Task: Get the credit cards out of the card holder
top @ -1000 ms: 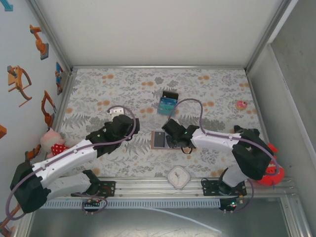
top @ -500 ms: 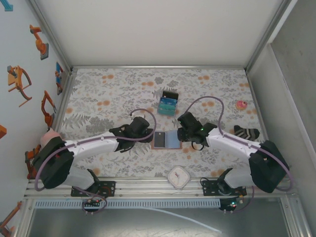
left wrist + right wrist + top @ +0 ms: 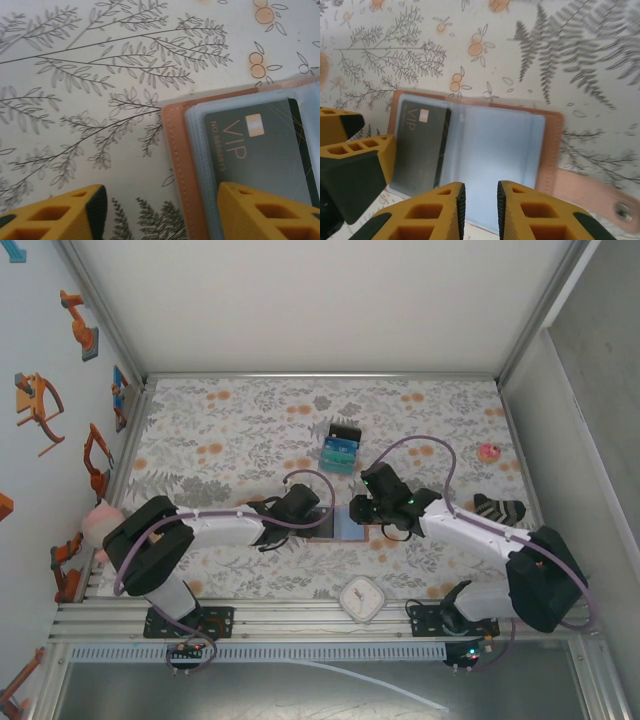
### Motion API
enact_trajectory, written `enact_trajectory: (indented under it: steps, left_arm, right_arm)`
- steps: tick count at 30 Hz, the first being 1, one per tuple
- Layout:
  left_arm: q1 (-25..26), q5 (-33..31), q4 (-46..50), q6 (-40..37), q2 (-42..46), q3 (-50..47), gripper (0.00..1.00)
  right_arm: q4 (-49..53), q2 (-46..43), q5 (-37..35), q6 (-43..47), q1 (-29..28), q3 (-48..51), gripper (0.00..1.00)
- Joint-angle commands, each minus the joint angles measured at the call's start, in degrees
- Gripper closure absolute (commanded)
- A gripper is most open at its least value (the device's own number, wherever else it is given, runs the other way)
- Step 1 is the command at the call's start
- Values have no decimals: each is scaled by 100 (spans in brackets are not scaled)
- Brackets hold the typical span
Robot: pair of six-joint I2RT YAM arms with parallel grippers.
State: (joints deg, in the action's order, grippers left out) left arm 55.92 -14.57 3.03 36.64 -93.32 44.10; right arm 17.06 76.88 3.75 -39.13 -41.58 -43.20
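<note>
The card holder [image 3: 346, 527] lies open on the patterned table, terracotta outside [image 3: 177, 150] and pale blue-grey inside [image 3: 492, 150]. A black VIP credit card [image 3: 260, 155] [image 3: 420, 142] sits in its left pocket. My left gripper [image 3: 318, 514] [image 3: 162, 215] is open and straddles the holder's left edge, with one fingertip [image 3: 265, 212] over the black card. My right gripper [image 3: 358, 511] [image 3: 479, 207] hangs over the holder's blue-grey inside, jaws narrowly apart with nothing between them. A teal card [image 3: 338, 454] and another black card [image 3: 345, 432] lie on the table behind the holder.
The holder's brown tab [image 3: 592, 192] sticks out to its right. A white square object [image 3: 361, 598] sits near the front edge. A dark sock [image 3: 498, 508] and a pink ring [image 3: 489, 452] lie at the right, and a plush toy [image 3: 98, 521] at the left wall.
My left arm has swung right to the holder and its jaws have narrowed. My right gripper has risen slightly over the holder, jaws closing a little. The holder now lies open.
</note>
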Motion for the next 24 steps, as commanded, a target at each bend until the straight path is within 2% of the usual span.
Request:
enact_trajectory:
  steps: [1,15,24]
  left_arm:
    - [50,165,-169,80,-110,144,45]
    - [146,171,53,268,-257,58,57]
    - [169,275,5,464,-352,-2,62]
  right_arm:
    - [-410,272,540,-221,19,-92,78]
    - [-1259,1027,1436,-738,27,27,83]
    - [-1424,1256,1621,-1017,163,161,84]
